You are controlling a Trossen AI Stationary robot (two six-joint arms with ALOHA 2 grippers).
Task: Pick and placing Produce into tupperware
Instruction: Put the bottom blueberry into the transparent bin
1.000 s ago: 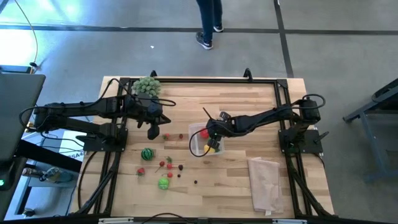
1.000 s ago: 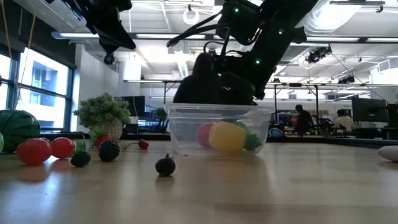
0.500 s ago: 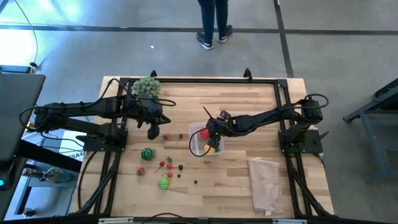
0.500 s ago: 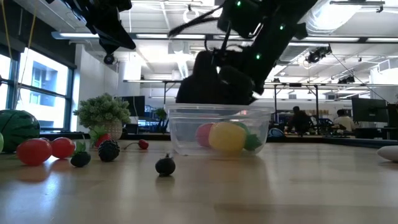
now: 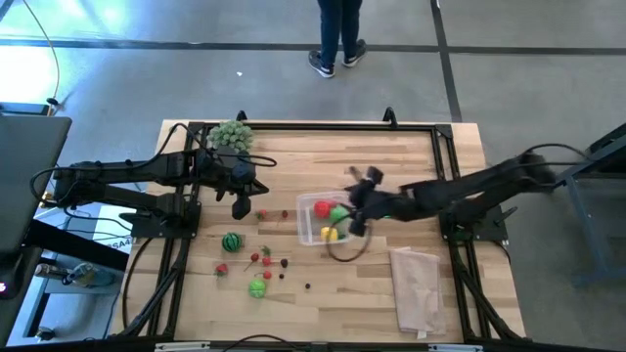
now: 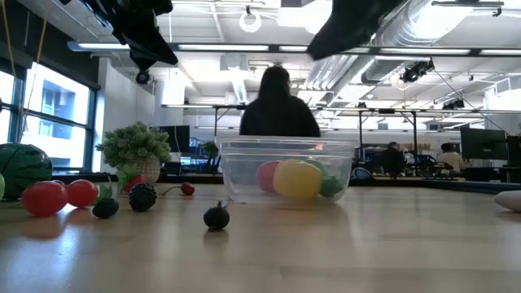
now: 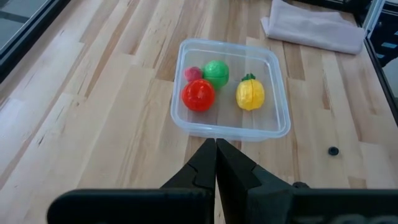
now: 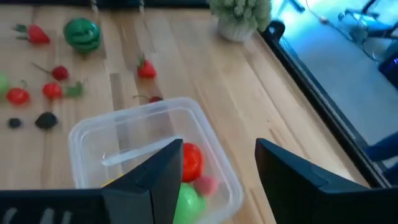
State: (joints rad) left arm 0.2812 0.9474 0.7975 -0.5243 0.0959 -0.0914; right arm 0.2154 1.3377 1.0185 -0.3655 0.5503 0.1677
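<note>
Right gripper open above tupperware right edge; left arm apart.

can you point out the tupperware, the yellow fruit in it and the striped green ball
tupperware (image 7: 231,129), left wrist view, on its near rim
yellow fruit (image 7: 250,94), left wrist view, middle of its body
striped green ball (image 5: 231,242), high view, centre of its top

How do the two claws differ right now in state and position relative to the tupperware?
The left claw is shut, fingers pressed together; the right claw stands open with a clear gap. The left claw hangs over bare table on the tupperware's left side in the high view; the right claw sits at its right edge. Both are empty.
</note>
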